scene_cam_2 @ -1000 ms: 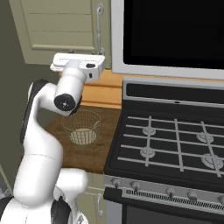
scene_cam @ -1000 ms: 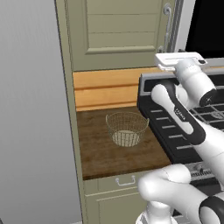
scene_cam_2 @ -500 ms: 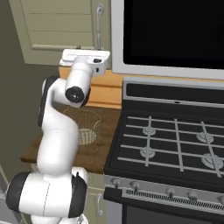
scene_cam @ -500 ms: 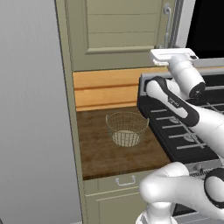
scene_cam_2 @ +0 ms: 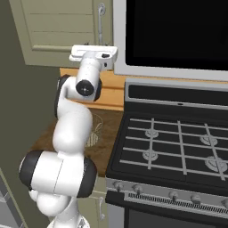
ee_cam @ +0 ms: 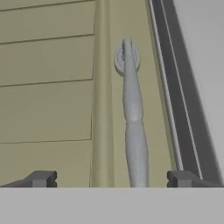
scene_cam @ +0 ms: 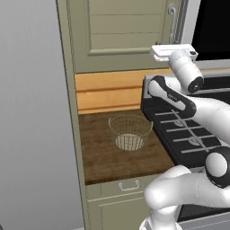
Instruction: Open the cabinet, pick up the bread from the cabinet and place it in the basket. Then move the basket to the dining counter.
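Olive-beige cabinetry fills the back of this rendered kitchen, with a short dark wood tabletop (scene_cam: 105, 157) set in a niche backed by orange planks (scene_cam: 108, 92), a grey wall (scene_cam: 31, 112) to its left and a black gas stove (scene_cam_2: 178, 147) to its right. On the tabletop stands the basket (scene_cam: 130, 132), a round bowl of thin pale wire mesh, upright and just left of the stove's edge; in the right base view the robot's white arm covers most of it, leaving only a sliver of mesh (scene_cam_2: 95, 131) in sight. Above the niche is the cabinet (scene_cam: 121, 31), its panelled door shut, with a long curved silver handle (scene_cam: 171, 20) running vertically near the door's right edge. The end effector (scene_cam: 173, 50) is raised in front of the lower right corner of that door, level with the bottom end of the handle. In the hand view its two dark fingertips (ee_cam: 41, 178) stand wide apart with nothing between them but the door, and the handle (ee_cam: 133, 118) rises between them, nearer the right tip and not touching either. No bread can be seen; the closed door hides the cabinet's inside. Below the tabletop sits a low drawer (scene_cam: 128, 186) with a small handle.
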Robot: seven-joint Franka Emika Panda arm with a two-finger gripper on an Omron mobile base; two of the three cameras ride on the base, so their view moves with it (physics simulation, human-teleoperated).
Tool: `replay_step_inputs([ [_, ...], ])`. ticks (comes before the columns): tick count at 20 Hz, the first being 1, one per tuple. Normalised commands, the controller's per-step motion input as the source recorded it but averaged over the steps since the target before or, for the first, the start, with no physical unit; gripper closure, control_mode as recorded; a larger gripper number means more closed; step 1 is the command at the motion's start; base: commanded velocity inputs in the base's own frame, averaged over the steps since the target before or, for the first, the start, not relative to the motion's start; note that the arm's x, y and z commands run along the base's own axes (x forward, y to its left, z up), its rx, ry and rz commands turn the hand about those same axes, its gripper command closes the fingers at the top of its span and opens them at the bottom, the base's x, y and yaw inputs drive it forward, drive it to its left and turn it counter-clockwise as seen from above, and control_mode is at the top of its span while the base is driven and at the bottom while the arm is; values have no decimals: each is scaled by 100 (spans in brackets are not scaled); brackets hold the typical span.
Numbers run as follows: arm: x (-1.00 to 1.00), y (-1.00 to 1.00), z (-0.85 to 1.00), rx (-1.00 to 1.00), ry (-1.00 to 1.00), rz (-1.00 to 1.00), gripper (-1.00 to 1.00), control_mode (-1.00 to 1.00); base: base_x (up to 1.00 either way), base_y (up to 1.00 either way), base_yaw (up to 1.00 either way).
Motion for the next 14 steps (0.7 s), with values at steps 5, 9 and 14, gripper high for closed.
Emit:
replay_step_inputs([
  [5, 34, -11, 13, 0, 0, 0, -100, -100, 0, 0, 0],
  [9, 26, -1, 0, 0, 0, 0, -100, -100, 0, 0, 0],
  [14, 20, -11, 5, 0, 0, 0, -100, -100, 0, 0, 0],
])
